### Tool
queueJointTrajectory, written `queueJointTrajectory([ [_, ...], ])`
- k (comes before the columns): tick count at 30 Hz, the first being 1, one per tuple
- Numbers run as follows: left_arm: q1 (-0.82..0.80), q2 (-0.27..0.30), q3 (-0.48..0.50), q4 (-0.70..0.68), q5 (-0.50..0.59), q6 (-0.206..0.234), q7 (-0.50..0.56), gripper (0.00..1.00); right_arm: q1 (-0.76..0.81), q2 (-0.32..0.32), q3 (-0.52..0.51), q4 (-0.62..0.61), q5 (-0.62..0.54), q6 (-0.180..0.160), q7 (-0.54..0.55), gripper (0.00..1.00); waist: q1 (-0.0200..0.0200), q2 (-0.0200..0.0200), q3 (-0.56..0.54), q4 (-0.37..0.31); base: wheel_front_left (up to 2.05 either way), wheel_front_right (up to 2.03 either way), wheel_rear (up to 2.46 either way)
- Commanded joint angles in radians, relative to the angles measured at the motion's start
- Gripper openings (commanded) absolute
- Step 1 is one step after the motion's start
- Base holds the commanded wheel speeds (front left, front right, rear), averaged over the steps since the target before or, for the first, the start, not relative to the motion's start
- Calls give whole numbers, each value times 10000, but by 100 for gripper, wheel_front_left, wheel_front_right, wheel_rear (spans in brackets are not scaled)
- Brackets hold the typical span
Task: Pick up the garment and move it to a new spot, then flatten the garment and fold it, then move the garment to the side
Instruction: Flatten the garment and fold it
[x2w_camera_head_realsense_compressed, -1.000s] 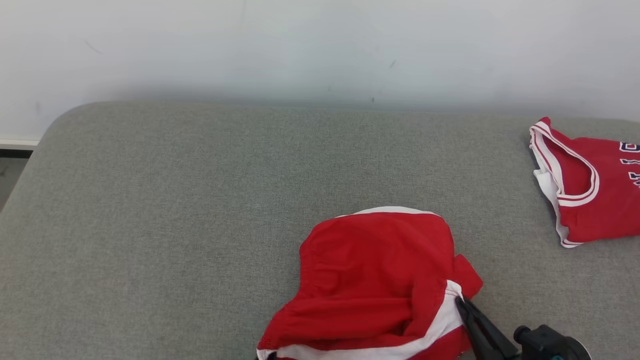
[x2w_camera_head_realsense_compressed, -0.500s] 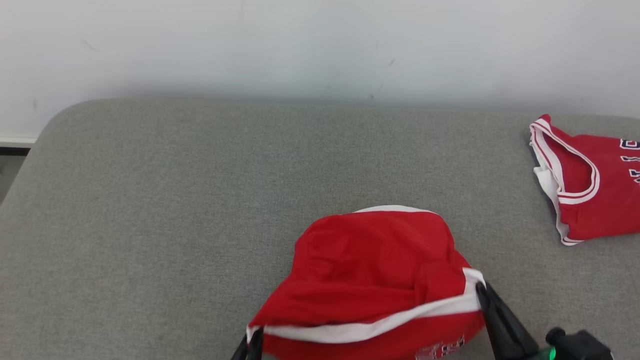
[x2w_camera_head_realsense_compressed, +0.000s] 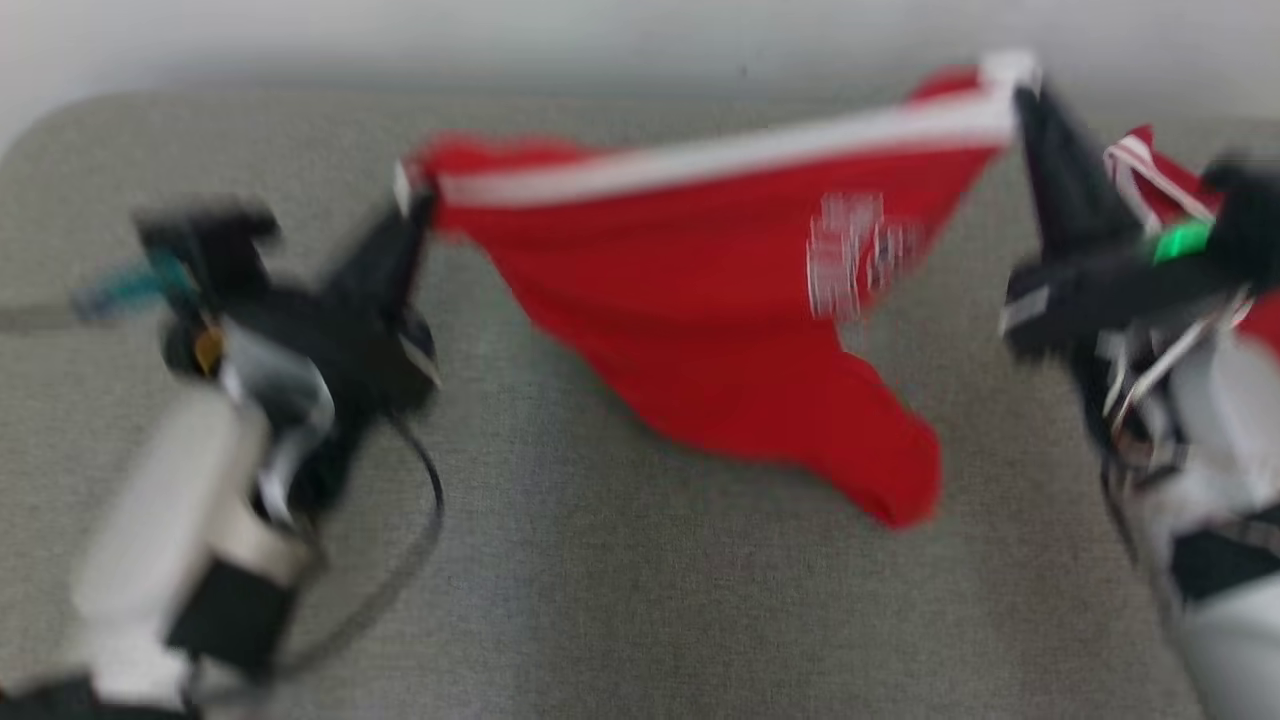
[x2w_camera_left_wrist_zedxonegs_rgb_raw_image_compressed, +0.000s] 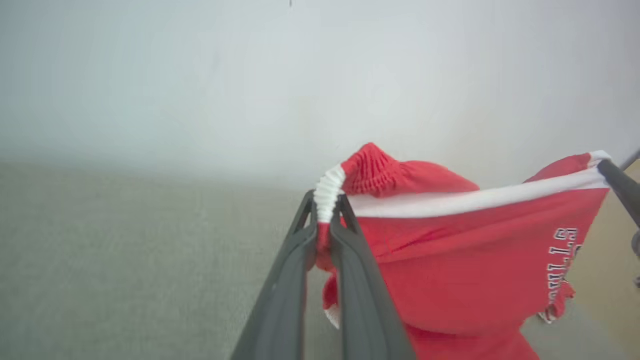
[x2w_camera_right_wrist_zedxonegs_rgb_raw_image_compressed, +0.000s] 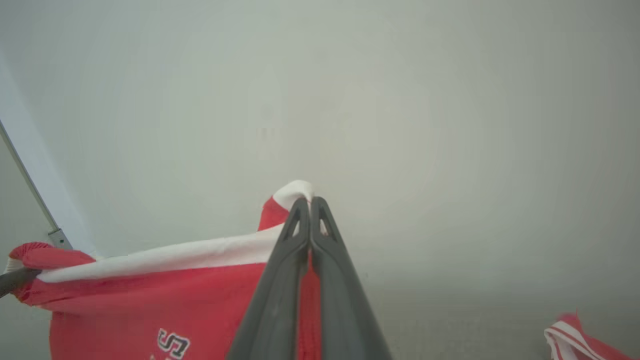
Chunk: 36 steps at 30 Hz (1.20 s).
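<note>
Jaws of the left gripper (x2w_camera_left_wrist_zedxonegs_rgb_raw_image_compressed: 325, 202) are clamped on the gathered, white-edged corner of the red shorts (x2w_camera_head_realsense_compressed: 720, 300); those of the right gripper (x2w_camera_right_wrist_zedxonegs_rgb_raw_image_compressed: 310, 202) are pinched shut on the opposite corner. Half a second ago the shorts lay bunched at the front edge of the grey padded surface (x2w_camera_head_realsense_compressed: 600, 600). Now they hang clear of it, the white band stretched taut between the two grippers, above the middle and towards the back edge. The head view is blurred, its camera having moved. Judged stage: pick-up done, carry to a new spot under way, flattening and folding still ahead. A red jersey (x2w_camera_head_realsense_compressed: 1150, 165) lies near the right edge.
</note>
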<state>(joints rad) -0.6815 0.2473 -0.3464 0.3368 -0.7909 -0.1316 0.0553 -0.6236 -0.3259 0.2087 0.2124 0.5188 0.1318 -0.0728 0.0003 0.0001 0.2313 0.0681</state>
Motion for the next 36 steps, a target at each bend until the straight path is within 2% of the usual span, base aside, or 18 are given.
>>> queueJointTrajectory([
  [1, -527, 65, 100, 123, -115, 24, 130, 0, -530, -28, -52, 193, 144, -19, 60, 0, -3, -1, 925, -161, 0, 0, 0],
  [5, -3147, -136, 655, 1045, -944, 114, 1081, 0, -3369, 144, -346, 1724, 509, -19, 721, 0, -3, -1, 1800, -203, 0, 0, 0],
  [10, -6403, -351, 1549, 2658, -1862, 672, 1865, 0, -6758, 552, -715, 3846, 572, -19, 1466, 0, -3, -1, 2848, -366, 0, 0, 0],
  [14, -8523, -479, 2074, 3691, -2123, 990, 1647, 0, -9101, 885, -1267, 5364, 220, -24, 1191, 0, -3, -1, 3483, -511, 0, 0, 0],
  [18, -10026, -632, 2093, 4428, -2031, 797, 1294, 0, -10704, 1128, -1113, 6337, -313, -22, 686, 0, -3, -1, 3790, -557, 0, 0, 0],
  [23, -11543, -894, 2026, 5394, -1973, 438, 817, 0, -11907, 1119, -836, 7256, -572, -22, -156, 0, -3, -1, 3952, -662, 0, 0, 0],
  [26, -11883, -969, 1958, 5762, -1964, 293, 612, 0, -12117, 1155, -678, 7514, -410, -21, -540, 0, -3, -1, 4045, -694, 0, 0, 0],
  [32, -11323, -949, 1538, 6228, -1837, 58, 322, 0, -11458, 1149, 50, 7369, 310, -21, -1068, 0, -3, -1, 3880, -823, 0, 0, 0],
  [36, -10581, -890, 1163, 5949, -1761, -10, 95, 0, -10678, 978, 589, 6982, 864, -21, -1238, 0, -3, -1, 3586, -922, 0, 0, 0],
])
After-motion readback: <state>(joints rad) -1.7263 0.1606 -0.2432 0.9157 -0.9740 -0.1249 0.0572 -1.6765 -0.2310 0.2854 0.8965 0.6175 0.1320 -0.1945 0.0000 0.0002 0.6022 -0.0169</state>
